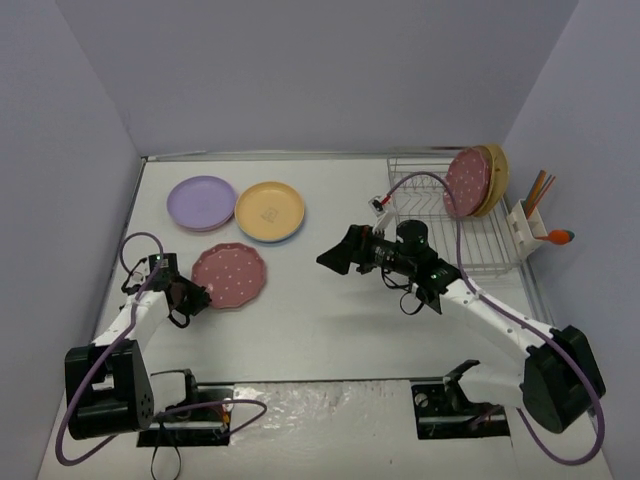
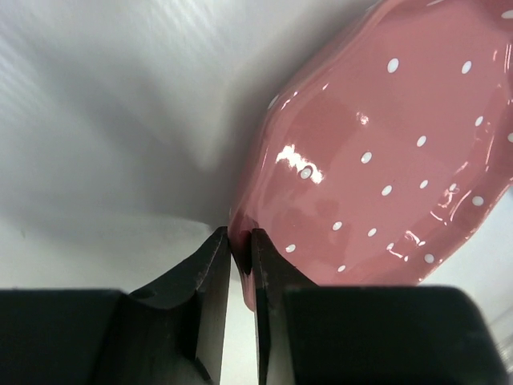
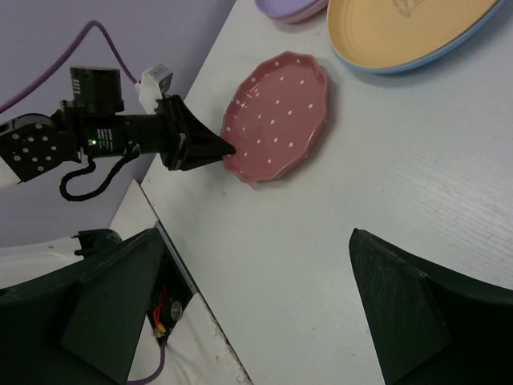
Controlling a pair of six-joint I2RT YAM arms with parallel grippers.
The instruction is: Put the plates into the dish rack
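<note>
No legible text, numbers or brand marks in any view.

Candidates checked:
- yellow-orange plate (image 1: 270,211): small dark print (image 1: 267,213) at its centre, upper middle of the top view. It is too small to tell lettering from a drawing. The same print is cut off at the top edge of the right wrist view and is also unreadable.
- white tag (image 1: 381,205), just right of centre in the top view: red specks on it, nothing resolves.
- second white tag (image 3: 154,80), upper left of the right wrist view: blank at this resolution.
- left wrist view: no markings.
</note>
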